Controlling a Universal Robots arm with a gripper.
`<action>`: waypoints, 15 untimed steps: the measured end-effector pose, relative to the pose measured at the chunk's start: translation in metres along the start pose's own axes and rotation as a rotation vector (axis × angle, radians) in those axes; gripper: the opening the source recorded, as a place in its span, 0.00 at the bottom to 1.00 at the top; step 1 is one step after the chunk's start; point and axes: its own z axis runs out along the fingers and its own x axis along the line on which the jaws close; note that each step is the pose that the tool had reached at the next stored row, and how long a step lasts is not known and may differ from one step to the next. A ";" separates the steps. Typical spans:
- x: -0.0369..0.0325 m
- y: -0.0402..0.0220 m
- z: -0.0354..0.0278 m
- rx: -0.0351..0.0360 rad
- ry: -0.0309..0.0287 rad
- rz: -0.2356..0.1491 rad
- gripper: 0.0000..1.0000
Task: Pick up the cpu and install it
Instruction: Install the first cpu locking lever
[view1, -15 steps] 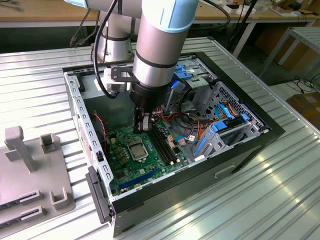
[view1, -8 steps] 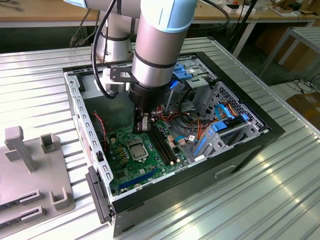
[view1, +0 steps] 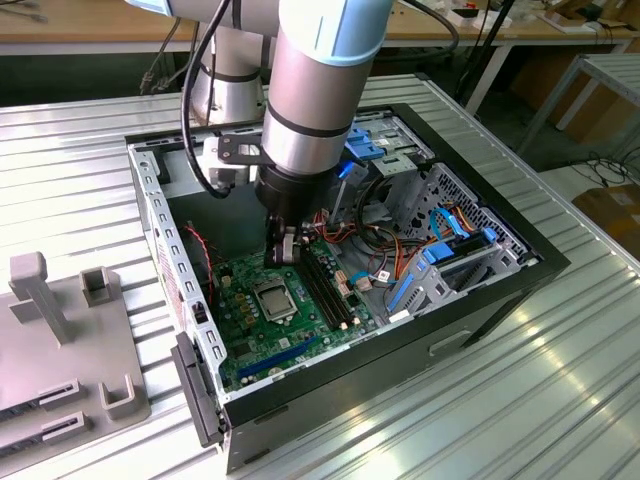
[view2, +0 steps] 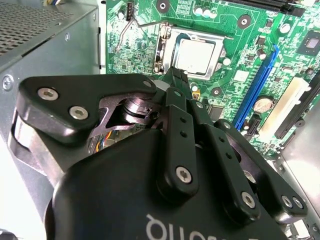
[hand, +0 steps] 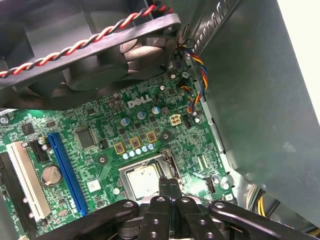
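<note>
An open desktop computer case (view1: 480, 290) lies on its side on a ribbed metal bench (view1: 560, 400), so its green motherboard (view1: 270, 330) faces upward and can be reached from above. A grey robot arm (view1: 310, 90) reaches down into the case, and its black tool (view1: 283, 247) hangs just above the board, close beside the processor socket (view1: 273, 298).

In the second wrist view, the tool (view2: 178, 75) has its two slim fingers (view2: 176, 102) pressed together, with nothing held between them. Their tips sit right at the edge of the socket (view2: 192, 52), not over its middle.

The cpu (view2: 195, 55), a small square chip with a pale silvery face, already lies flat inside that socket, framed by the socket's metal surround (it appears seated square, not tilted). The first wrist view shows the same arrangement: the cpu (hand: 143, 180) rests in the socket (hand: 145, 177), and the closed tool (hand: 169, 184) is just beside it, touching or nearly touching the frame; which one cannot be judged.

Judging by this layout, the chip has been placed and released.

Beyond the socket lie a blue expansion slot (hand: 65, 172), a coin battery (hand: 50, 175) and a black fan (hand: 95, 55) with red and black twisted wires.
</note>
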 end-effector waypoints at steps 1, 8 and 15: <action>0.0000 0.0001 0.0000 0.0000 0.0000 0.000 0.11; 0.0002 0.0003 0.0000 0.0000 0.0000 0.000 0.11; -0.0050 -0.0134 -0.0003 0.0000 0.0000 0.000 0.11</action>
